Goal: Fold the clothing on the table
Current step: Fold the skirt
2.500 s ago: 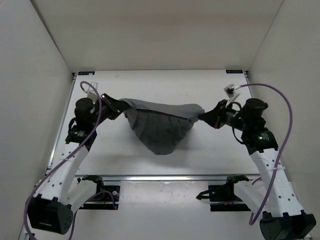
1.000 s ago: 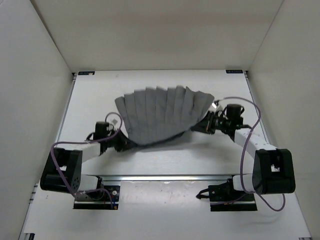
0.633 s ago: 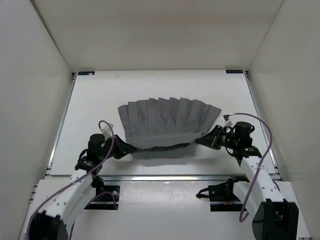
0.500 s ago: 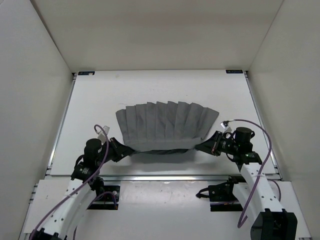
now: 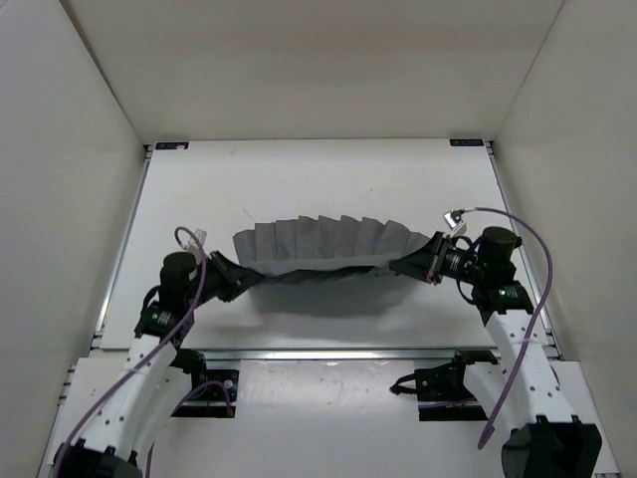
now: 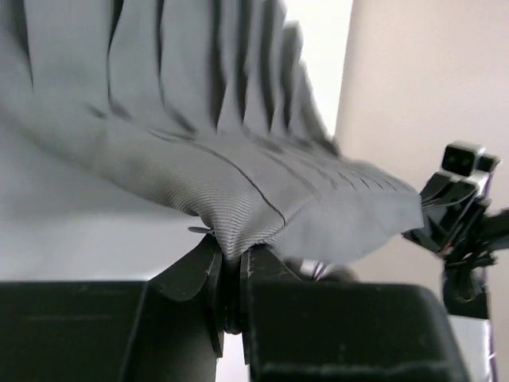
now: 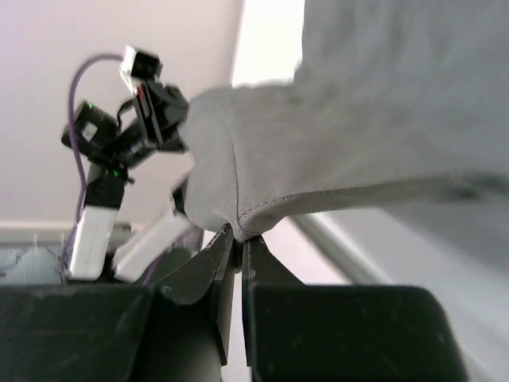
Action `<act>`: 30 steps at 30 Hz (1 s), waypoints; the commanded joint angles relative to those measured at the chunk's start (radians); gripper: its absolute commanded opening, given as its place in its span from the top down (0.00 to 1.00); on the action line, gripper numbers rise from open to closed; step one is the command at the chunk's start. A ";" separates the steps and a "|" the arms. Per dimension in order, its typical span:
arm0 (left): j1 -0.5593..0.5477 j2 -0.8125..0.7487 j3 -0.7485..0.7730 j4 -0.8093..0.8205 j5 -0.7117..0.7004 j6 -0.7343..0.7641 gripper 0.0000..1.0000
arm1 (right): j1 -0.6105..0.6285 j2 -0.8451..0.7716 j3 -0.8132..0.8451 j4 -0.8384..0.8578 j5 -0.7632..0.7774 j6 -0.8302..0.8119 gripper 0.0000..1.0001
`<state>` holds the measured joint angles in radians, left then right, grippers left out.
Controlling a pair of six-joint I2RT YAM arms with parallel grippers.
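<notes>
Top external view, nearest first: you have both arms reaching forward from the near edge of the counter. The left pincer is clamped on the left end of the dark-gray pleated skirt; the left wrist view shows fabric pinched between its fingers. The right pincer is clamped on the right end, a hem corner nipped tight. The skirt is stretched between them over the counter's middle, near edge lifted with shadow beneath. You cannot tell whether the far pleats touch down. Beyond, the counter runs to the white back wall.
</notes>
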<state>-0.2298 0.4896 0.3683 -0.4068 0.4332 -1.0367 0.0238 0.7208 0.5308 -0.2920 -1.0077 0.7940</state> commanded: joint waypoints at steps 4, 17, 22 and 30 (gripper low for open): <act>0.132 0.378 0.121 0.418 0.001 -0.013 1.00 | -0.234 0.261 -0.055 0.567 -0.058 0.250 1.00; 0.119 1.297 0.722 0.538 0.127 0.082 0.83 | -0.210 0.913 0.362 0.550 0.103 0.085 1.00; 0.135 1.426 0.830 0.586 0.257 0.061 0.50 | -0.119 0.980 0.509 0.337 0.196 -0.154 0.94; 0.225 1.391 0.813 0.590 0.288 0.084 0.45 | 0.036 0.957 0.498 0.315 0.325 -0.328 0.64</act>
<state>-0.0452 1.9354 1.1767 0.2008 0.6907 -0.9962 0.0193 1.6852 0.9829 0.0605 -0.7509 0.5858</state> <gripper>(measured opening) 0.544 0.348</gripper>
